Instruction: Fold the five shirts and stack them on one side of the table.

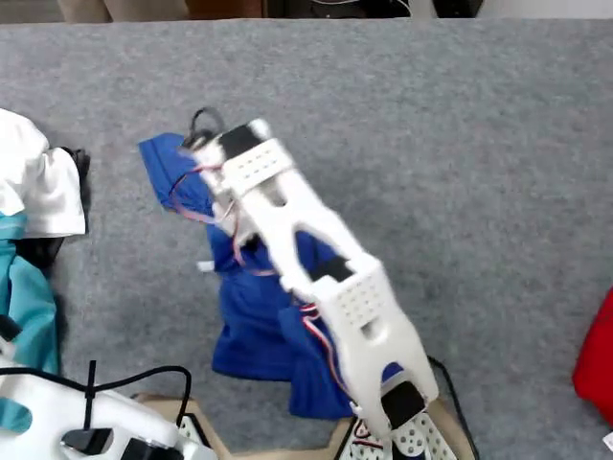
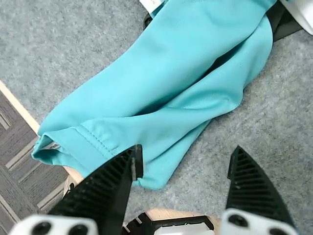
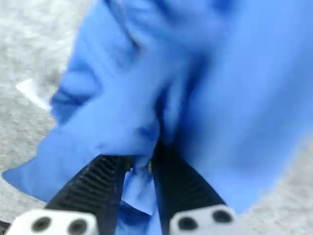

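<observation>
Right pincer (image 3: 149, 164): pressed together on a fold of the blue shirt (image 3: 220, 98), with cloth bunched between the two black fingers.
Left pincer (image 2: 188, 156): spread wide and gripping nothing; it hangs over the near hem of the teal shirt (image 2: 171, 73).
Edges: the teal shirt's hem lies right at the table's pale wooden edge (image 2: 19, 110), with floor tiles (image 2: 19, 152) showing past it. In the high view the red shirt (image 1: 599, 355) is cut off by the right border and the white shirt (image 1: 38, 182) by the left.
Open room: bare grey table (image 1: 460, 125) runs across the far side and the whole stretch between the blue shirt and the red one.
Other things: the white shirt lies at the far left, with dark cloth (image 1: 79, 158) poking out beside and under it; the teal shirt lies just nearer than it. A black cable (image 1: 134, 379) loops over the arm base at the near left corner.
In the way: the right arm (image 1: 316, 259) stretches from the near edge diagonally over the blue shirt and hides its middle.
Blue shirt and right pincer: the shirt lies crumpled left of centre, well apart from the left-hand pile; the pincer holds it near its middle, and the rest reaches out beyond and trails back under the arm toward the near edge.
</observation>
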